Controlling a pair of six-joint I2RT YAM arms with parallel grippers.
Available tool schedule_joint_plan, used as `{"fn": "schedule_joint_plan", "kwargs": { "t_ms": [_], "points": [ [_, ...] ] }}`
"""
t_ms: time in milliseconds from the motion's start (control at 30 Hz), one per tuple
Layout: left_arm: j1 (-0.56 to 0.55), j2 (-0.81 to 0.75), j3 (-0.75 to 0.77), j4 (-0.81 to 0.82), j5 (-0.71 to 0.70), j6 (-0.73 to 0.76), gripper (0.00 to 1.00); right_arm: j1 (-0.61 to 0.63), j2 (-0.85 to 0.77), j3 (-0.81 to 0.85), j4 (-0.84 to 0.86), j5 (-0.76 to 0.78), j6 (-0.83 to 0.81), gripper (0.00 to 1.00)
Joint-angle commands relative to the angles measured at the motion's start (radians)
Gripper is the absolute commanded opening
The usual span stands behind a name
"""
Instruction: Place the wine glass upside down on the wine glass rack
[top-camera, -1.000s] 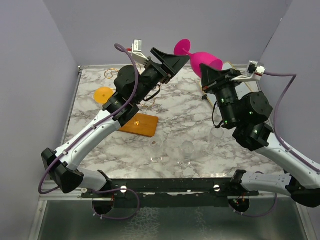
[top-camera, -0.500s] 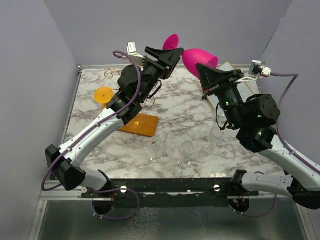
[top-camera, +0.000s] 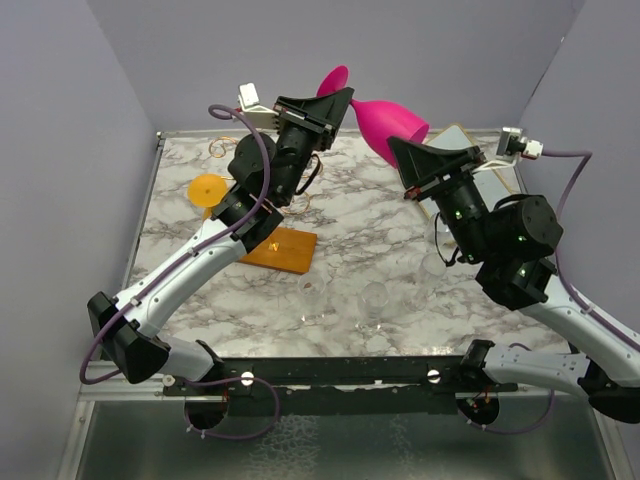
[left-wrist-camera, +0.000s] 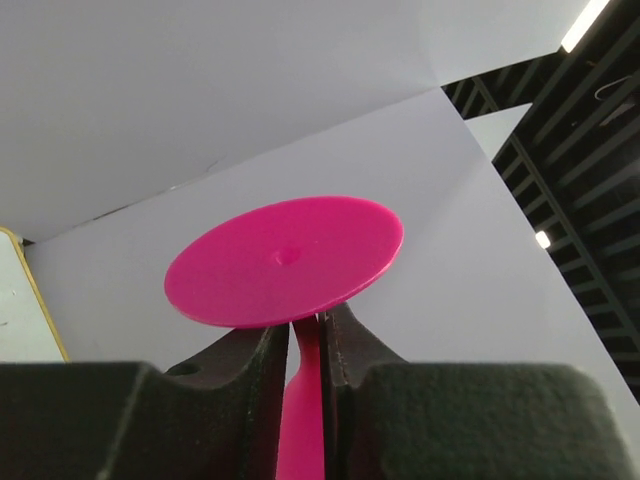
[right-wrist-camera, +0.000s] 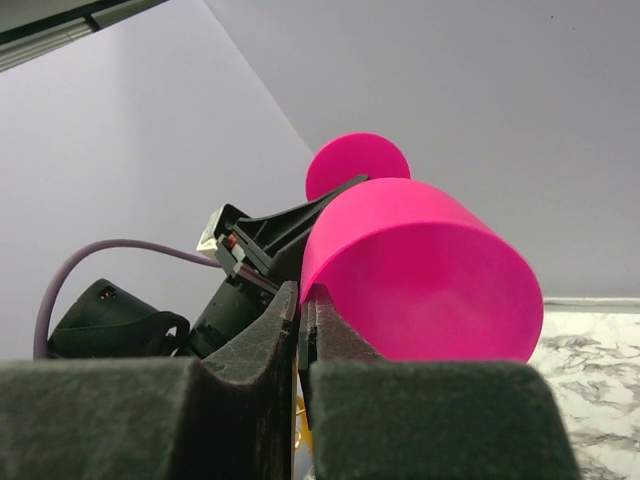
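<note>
1. Hanging above the wine glass rack (top-camera: 281, 249), the wine glass (top-camera: 386, 118) lay sideways.
2. Left gripper (left-wrist-camera: 305, 326) clamped its stem; right gripper (right-wrist-camera: 300, 296) pinched its rim.
3. Stem hold needed firming before freeing the rim.

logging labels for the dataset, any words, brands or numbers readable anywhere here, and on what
No readable text in any view.
The pink wine glass is plain; the wooden base and marble table carry no print.
The white fitting on the left wrist is too small to tell whether it is marked.
</note>
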Motion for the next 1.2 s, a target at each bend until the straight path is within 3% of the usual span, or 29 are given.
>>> {"fn": "schedule_joint_plan", "kwargs": {
  "t_ms": [0,100,267,433,533,867,1167],
  "points": [
    [0.001,-0.021,0.009,0.097,-0.068,0.028,0.12,0.000,-0.025,-0.031,-0.003,-0.049,0.034,0.01],
    [0.001,-0.017,0.016,0.131,-0.077,0.057,0.00,0.000,-0.035,-0.044,-0.005,-0.064,0.048,0.01],
    [0.001,-0.012,0.024,0.175,-0.077,0.135,0.00,0.000,-0.062,-0.057,-0.054,-0.054,0.055,0.01],
    [0.001,-0.008,0.025,0.199,-0.077,0.208,0.00,0.000,-0.099,-0.075,-0.133,-0.010,0.038,0.30],
    [0.001,0.001,0.041,0.209,-0.053,0.287,0.00,0.000,-0.122,-0.082,-0.216,0.004,-0.012,0.40],
    [0.002,-0.013,0.056,0.212,0.099,0.648,0.00,-0.001,-0.185,-0.055,-0.485,0.099,-0.156,0.49],
    [0.002,-0.042,0.017,0.242,0.378,0.973,0.00,0.000,-0.089,0.165,-0.544,0.096,-0.242,0.52]
  ]
}}
